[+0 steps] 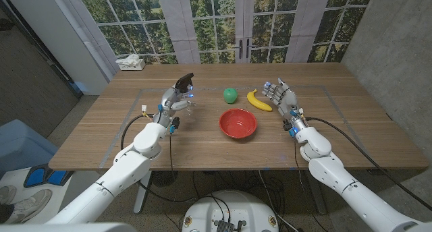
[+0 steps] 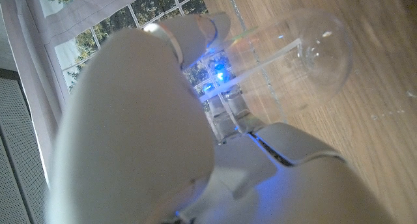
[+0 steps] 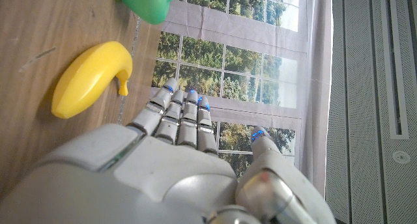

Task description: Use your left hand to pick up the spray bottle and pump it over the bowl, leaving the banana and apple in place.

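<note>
Bottle [image 1: 187, 100], clear with a dark sprayer, sits gripped in my left hand [image 1: 173, 102] left of the red bowl [image 1: 237, 123]. Apple [image 1: 230, 95] and banana [image 1: 258, 100] lie behind the bowl. My right hand [image 1: 283, 99] holds nothing, fingers straight, beside the banana.

Left robot hand [image 1: 175, 100] gripping, right robot hand [image 1: 282, 97] open-fingered

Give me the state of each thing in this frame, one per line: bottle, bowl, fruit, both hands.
Spray bottle: upright, gripped by the left hand, beside the bowl, not over it.
Bowl: upright on the table, looks empty.
Apple: resting on the table.
Banana: lying on the table.
Left hand: holds the bottle.
Right hand: open, holds nothing.
</note>
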Controlling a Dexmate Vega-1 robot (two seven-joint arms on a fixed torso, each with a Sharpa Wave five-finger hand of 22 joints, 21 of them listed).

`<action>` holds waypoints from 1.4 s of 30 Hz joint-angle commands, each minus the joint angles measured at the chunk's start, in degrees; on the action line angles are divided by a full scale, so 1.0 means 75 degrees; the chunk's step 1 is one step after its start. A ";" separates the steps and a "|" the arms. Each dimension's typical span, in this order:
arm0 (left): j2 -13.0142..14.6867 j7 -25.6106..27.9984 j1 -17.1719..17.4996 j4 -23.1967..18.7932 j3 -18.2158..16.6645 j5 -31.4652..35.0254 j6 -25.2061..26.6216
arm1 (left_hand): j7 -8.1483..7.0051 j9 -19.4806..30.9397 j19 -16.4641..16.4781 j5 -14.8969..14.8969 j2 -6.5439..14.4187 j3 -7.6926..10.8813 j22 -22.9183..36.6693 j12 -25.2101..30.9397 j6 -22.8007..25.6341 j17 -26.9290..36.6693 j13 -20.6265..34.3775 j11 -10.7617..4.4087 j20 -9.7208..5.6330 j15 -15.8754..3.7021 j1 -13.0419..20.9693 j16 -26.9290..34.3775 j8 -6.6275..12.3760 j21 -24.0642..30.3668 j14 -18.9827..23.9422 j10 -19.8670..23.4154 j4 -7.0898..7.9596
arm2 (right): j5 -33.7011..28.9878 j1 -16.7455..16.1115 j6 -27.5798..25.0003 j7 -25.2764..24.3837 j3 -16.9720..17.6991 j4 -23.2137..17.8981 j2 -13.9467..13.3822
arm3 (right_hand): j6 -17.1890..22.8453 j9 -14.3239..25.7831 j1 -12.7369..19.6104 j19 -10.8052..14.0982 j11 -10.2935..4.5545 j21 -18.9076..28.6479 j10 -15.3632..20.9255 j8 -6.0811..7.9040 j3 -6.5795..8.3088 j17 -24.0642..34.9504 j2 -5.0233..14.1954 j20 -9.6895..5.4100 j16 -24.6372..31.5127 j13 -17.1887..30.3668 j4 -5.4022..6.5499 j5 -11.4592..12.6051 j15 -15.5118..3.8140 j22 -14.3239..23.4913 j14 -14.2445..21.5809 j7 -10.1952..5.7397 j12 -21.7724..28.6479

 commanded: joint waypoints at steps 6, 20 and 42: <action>-0.0255 -0.0239 -0.0422 0.0748 0.0021 -0.0238 -0.0098 | 0.0019 0.0004 0.0007 -0.0028 0.0725 0.1557 0.0033 -0.0091 0.0021 -0.0021 -0.0050 0.0009 -0.0110 -0.1001 0.0451 -0.0050 0.0015 0.0030 0.0030 0.0071 0.1385 | 0.0033 0.0129 -0.0241 0.0070 -0.0126 -0.0059 -0.0002 | 0.0021 0.0039 0.0049 0.0029 0.0014 -0.0006 0.0030 -0.0018 0.0032 -0.0002 0.0122 0.0003 -0.0012 0.0029 -0.0045 0.0025 0.0000 0.0033 0.0057 -0.0061 -0.0009; -0.0244 -0.0484 -0.0840 0.1384 0.0138 -0.0292 0.0010 | 0.0029 0.0006 -0.0032 -0.0047 0.0828 0.1426 0.0039 -0.0211 -0.0030 -0.0055 -0.0127 0.0033 -0.0102 -0.0940 0.0501 -0.0104 -0.0008 0.0063 -0.0048 -0.0001 0.1297 | -0.0020 0.0260 -0.0324 0.0007 -0.0156 0.0044 0.0039 | 0.0020 0.0039 0.0054 0.0029 0.0001 -0.0009 0.0031 -0.0019 0.0032 -0.0006 0.0116 0.0002 -0.0016 0.0029 -0.0058 0.0023 -0.0003 0.0033 0.0060 -0.0062 -0.0010; -0.0146 -0.0946 -0.1184 0.1997 0.0341 -0.0348 0.0000 | 0.0097 0.0015 -0.0242 -0.0172 0.0922 0.0970 0.0039 -0.0508 -0.0245 -0.0106 -0.0230 0.0100 -0.0152 -0.0877 0.0346 -0.0274 -0.0060 0.0074 -0.0386 -0.0282 0.1302 | -0.0022 0.0431 -0.0385 0.0038 -0.0166 0.0224 0.0077 | 0.0020 0.0040 0.0029 0.0032 0.0033 -0.0011 0.0034 -0.0018 0.0021 -0.0005 0.0115 0.0007 -0.0023 0.0029 -0.0048 0.0021 0.0004 0.0034 0.0057 -0.0059 -0.0009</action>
